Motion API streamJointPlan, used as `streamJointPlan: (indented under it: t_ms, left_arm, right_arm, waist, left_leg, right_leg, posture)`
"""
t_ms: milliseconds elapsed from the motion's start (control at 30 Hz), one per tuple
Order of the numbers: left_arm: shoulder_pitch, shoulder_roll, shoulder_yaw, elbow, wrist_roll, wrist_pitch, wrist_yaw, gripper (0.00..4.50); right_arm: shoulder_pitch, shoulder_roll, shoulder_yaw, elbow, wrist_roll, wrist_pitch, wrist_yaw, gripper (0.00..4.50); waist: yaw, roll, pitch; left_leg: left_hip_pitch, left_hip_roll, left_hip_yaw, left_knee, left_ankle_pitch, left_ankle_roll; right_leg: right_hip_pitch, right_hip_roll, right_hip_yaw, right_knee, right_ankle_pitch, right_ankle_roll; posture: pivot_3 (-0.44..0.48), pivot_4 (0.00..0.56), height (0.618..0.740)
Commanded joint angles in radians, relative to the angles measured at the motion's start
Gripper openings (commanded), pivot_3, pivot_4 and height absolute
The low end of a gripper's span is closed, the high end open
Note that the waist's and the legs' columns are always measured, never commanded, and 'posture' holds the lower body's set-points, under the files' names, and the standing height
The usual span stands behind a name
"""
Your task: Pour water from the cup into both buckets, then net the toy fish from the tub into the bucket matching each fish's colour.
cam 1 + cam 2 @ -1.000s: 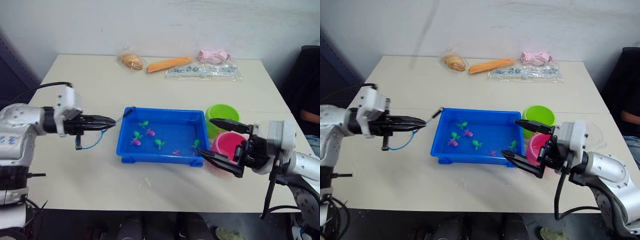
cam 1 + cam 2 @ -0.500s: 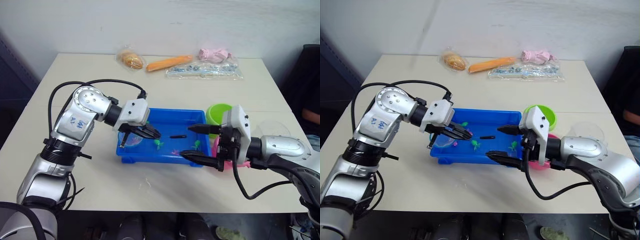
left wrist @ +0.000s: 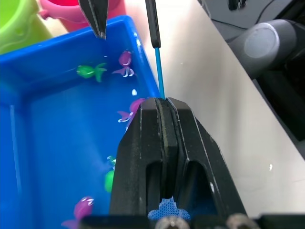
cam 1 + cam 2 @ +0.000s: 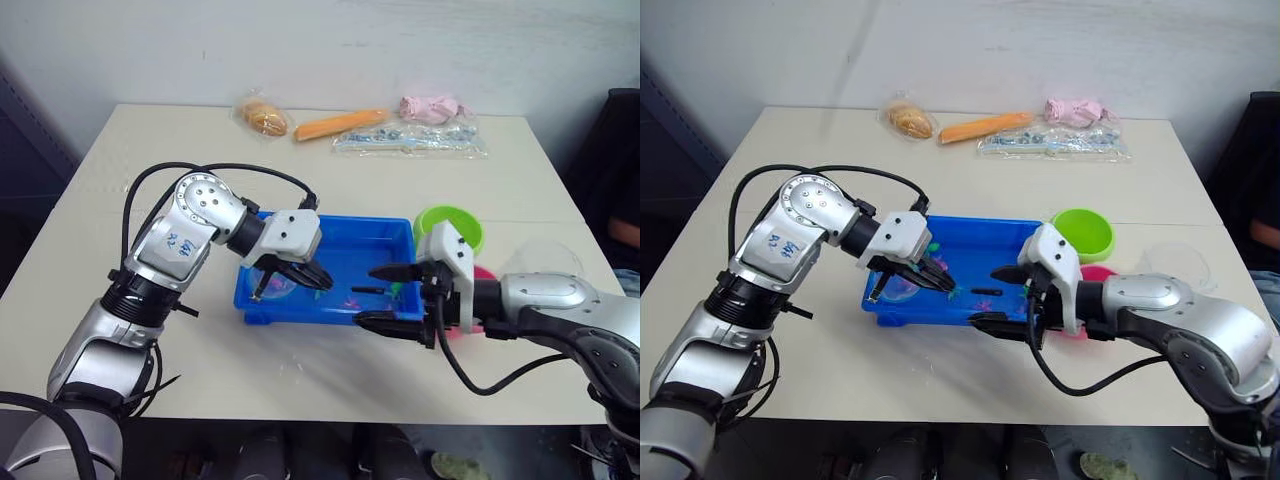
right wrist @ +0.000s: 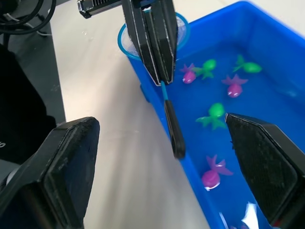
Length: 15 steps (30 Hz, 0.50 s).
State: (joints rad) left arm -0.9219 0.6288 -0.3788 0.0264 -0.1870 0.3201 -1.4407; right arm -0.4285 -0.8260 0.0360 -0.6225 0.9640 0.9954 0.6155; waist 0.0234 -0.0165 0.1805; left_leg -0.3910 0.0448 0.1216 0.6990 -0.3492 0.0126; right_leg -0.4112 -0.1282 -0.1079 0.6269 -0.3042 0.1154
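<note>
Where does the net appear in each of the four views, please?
Left eye view: the net is over the tub's near side, held by the left gripper.
Right eye view: the same spot, mid-picture.
Left wrist view: its stick juts from the shut gripper.
Right wrist view: stick mid-picture, hoop behind the left gripper.
Shared landmark: the blue tub.

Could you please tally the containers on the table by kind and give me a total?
Buckets: 2, the lime green bucket and the pink bucket
Blue tub: 1
Clear cup: 1
Total: 4
</note>
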Motion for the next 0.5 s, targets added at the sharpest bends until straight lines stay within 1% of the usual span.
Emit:
streamJointPlan:
  t_ms: [33,167,200,233,433,467,500]
  left_arm:
    - [-0.013,-0.003,0.004,-0.039,0.004,0.0,-0.004,0.05]
    - [-0.012,0.0,0.001,-0.037,0.015,-0.007,-0.003,0.05]
    - [-0.011,0.0,0.001,-0.038,0.017,-0.007,-0.004,0.0]
    - [-0.009,0.0,0.001,-0.039,0.018,-0.005,-0.005,0.0]
    - [0.0,-0.01,0.006,-0.055,0.012,0.014,0.009,0.0]
    - [0.001,-0.01,0.007,-0.057,0.012,0.015,0.011,0.0]
    - [0.003,-0.011,0.011,-0.06,0.01,0.019,0.015,0.0]
  right_arm:
    - [-0.034,0.01,-0.006,-0.006,-0.004,0.022,-0.021,4.5]
    - [-0.049,0.032,-0.003,0.002,-0.01,0.037,-0.038,4.5]
    - [-0.052,0.036,-0.003,0.003,-0.013,0.039,-0.041,3.92]
    - [-0.054,0.041,-0.002,0.005,-0.016,0.042,-0.043,3.63]
    - [-0.054,0.061,0.005,0.005,-0.02,0.069,-0.048,0.49]
    - [-0.052,0.063,0.005,0.004,-0.022,0.07,-0.047,0.05]
    - [-0.049,0.064,0.005,0.004,-0.024,0.07,-0.046,0.05]
  waist:
    - [0.0,0.0,0.0]
    - [0.001,0.0,0.0]
    - [0.001,0.0,0.0]
    - [0.001,0.0,0.0]
    - [0.0,0.0,0.0]
    - [0.0,0.0,0.0]
    - [0.0,0.0,0.0]
  left_leg:
    - [0.0,0.0,0.0,0.0,0.0,0.0]
    - [0.0,0.0,0.0,0.0,0.0,0.0]
    - [0.0,0.0,0.0,0.0,0.0,0.0]
    - [0.0,0.0,0.0,0.0,0.0,0.0]
    - [0.0,0.0,0.0,0.0,0.0,0.0]
    - [0.0,0.0,0.0,0.0,0.0,0.0]
    - [0.0,0.0,0.0,0.0,0.0,0.0]
  right_leg:
    - [0.0,0.0,0.0,0.0,0.0,0.0]
    - [0.0,0.0,0.0,0.0,0.0,0.0]
    - [0.0,0.0,0.0,0.0,0.0,0.0]
    - [0.0,0.0,0.0,0.0,0.0,0.0]
    - [0.0,0.0,0.0,0.0,0.0,0.0]
    - [0.0,0.0,0.0,0.0,0.0,0.0]
    - [0.0,0.0,0.0,0.0,0.0,0.0]
  posture:
    - [0.0,0.15,0.74]
    - [0.0,0.15,0.74]
    - [0.0,0.15,0.74]
    - [0.0,0.15,0.74]
    - [0.0,0.15,0.74]
    - [0.0,0.15,0.74]
    - [0.0,0.15,0.74]
